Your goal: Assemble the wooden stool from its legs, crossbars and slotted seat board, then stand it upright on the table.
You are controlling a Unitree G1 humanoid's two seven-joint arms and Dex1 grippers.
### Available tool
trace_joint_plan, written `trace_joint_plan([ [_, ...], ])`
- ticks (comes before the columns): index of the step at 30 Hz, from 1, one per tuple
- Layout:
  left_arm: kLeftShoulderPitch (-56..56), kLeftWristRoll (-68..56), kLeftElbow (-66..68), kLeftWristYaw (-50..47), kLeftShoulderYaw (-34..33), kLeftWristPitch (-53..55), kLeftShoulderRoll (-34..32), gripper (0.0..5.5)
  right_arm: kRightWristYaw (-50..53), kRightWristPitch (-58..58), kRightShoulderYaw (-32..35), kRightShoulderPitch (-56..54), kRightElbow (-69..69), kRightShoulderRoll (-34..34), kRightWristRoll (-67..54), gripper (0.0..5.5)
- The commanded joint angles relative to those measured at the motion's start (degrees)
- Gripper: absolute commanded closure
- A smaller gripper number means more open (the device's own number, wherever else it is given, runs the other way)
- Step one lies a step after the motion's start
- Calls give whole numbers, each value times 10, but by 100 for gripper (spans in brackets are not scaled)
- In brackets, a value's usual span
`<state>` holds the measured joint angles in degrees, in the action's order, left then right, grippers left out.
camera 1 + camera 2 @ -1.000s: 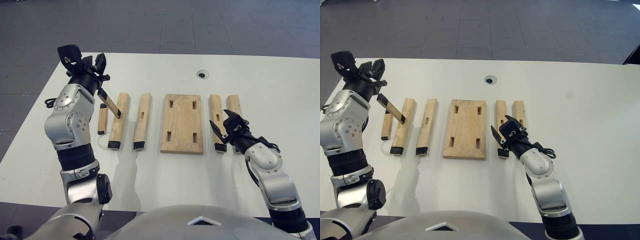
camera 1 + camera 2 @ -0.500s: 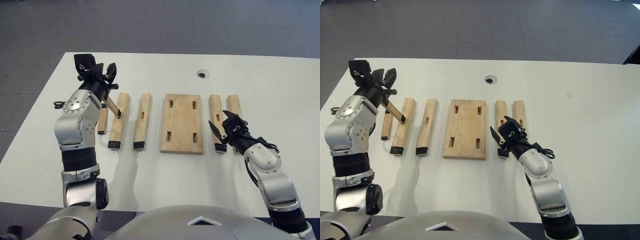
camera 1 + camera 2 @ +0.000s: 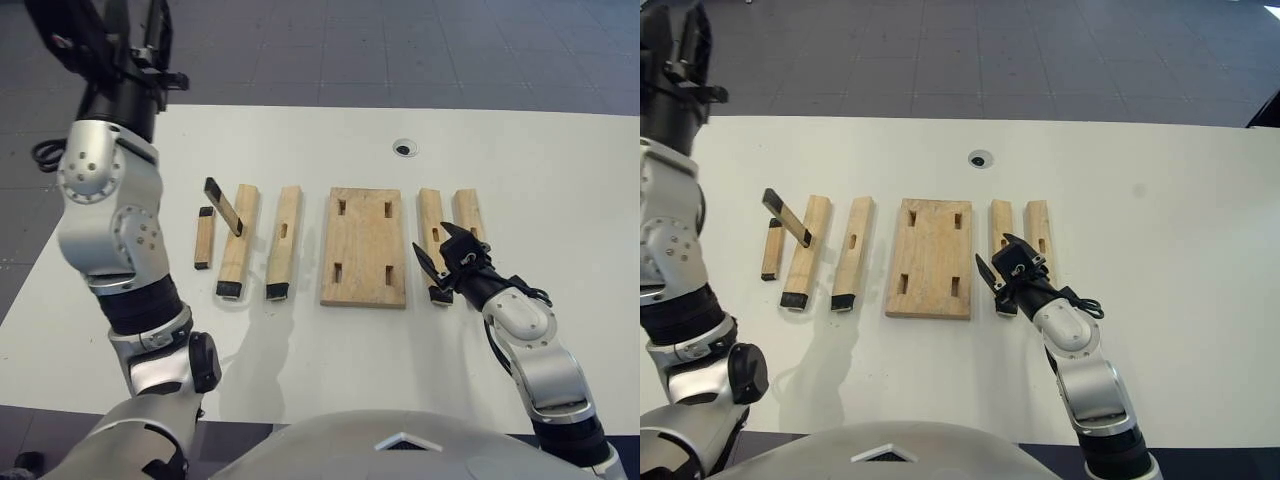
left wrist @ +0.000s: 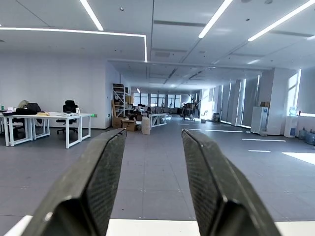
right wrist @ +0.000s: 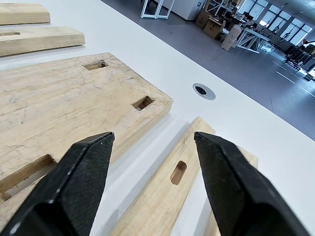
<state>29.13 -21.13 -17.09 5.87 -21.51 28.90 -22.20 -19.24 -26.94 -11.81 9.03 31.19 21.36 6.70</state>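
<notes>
The slotted seat board point(image 3: 364, 246) lies flat mid-table. Left of it are two legs point(image 3: 237, 240) point(image 3: 283, 243); a dark-tipped crossbar point(image 3: 223, 206) stands tilted with its lower end in the outer leg's slot, and another crossbar point(image 3: 203, 238) lies flat beside it. Two more legs point(image 3: 433, 240) point(image 3: 467, 215) lie right of the board. My left gripper point(image 3: 105, 25) is raised high above the table's far left, open and empty point(image 4: 152, 187). My right gripper point(image 3: 440, 255) hovers open over the near end of the inner right leg point(image 5: 167, 196), beside the board point(image 5: 59, 103).
A round cable hole point(image 3: 404, 149) sits in the white table point(image 3: 560, 200) behind the board. Bare table stretches to the right and along the near edge. Grey floor lies beyond the far edge.
My left arm has risen well above and away from the tilted crossbar, which stays leaning in the leg's slot. The right arm has barely moved.
</notes>
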Motion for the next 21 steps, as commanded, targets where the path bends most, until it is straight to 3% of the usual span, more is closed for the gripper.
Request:
trace_joint_plan([
  [1,-76,19,-28,28,-10,5,-44,341,7,-10,16,3,2,1,3,250],
  [5,-288,52,-57,83,14,-49,-32,341,15,-13,27,17,3,-1,3,250],
  [7,-367,54,-23,112,-3,-81,-29,311,15,-14,26,24,5,1,3,250],
  [12,-424,22,6,165,-27,-99,-36,246,13,-13,34,31,4,6,2,250],
  [14,-441,15,-9,181,-8,-81,-35,210,13,-14,37,33,6,7,3,250],
  [21,-482,39,-104,157,90,79,-51,210,11,-18,43,43,13,8,3,250],
])
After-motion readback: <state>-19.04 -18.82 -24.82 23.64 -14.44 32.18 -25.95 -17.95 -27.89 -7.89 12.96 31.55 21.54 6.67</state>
